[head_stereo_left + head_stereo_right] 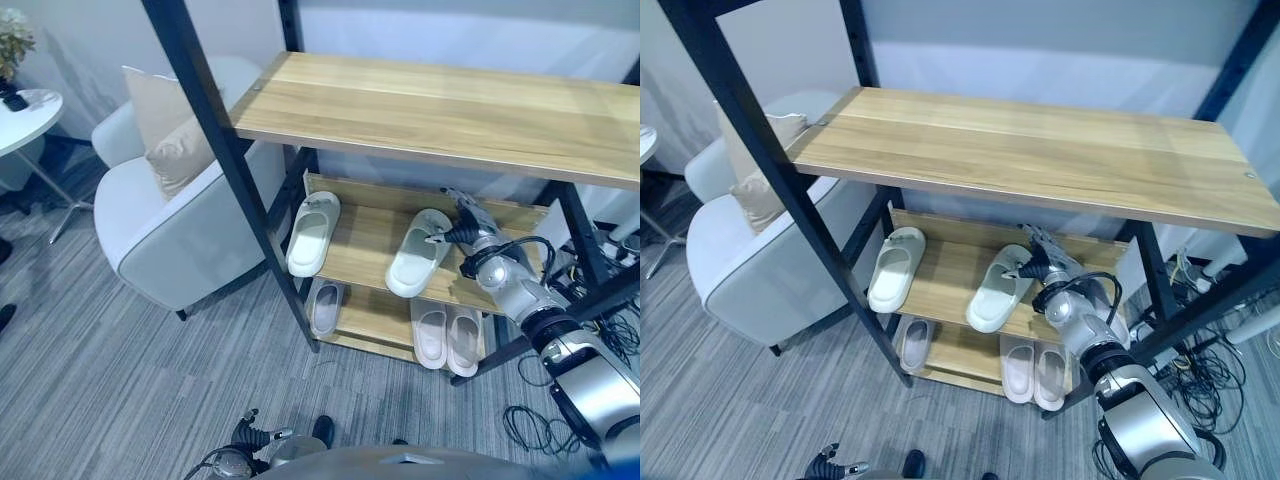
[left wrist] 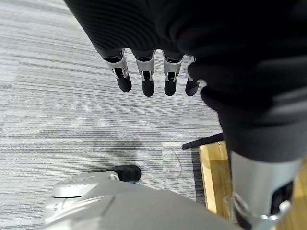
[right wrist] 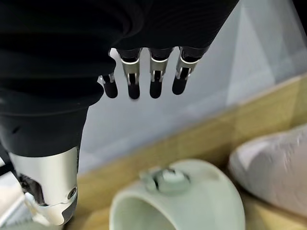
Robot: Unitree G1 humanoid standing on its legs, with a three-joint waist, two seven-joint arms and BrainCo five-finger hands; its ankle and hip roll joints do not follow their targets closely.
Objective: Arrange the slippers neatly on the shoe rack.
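The right hand (image 1: 462, 228), fingers straight and loose, hovers near the right slipper (image 1: 418, 254) on the middle shelf (image 1: 365, 240). Probably reaching to grasp it. The left hand (image 2: 148, 76) hangs relaxed.

Your robot's right arm (image 1: 560, 345) is shiny silver-grey with round joints. Each hand, like the right hand (image 3: 144, 72), has a dark ribbed cover. The left hand (image 2: 153, 72) has silver fingers (image 2: 146, 79) with dark tips.

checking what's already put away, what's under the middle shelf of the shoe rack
On the bottom shelf: one grey slipper at left, and a pale pair side by side at right. The middle shelf covers their far ends.
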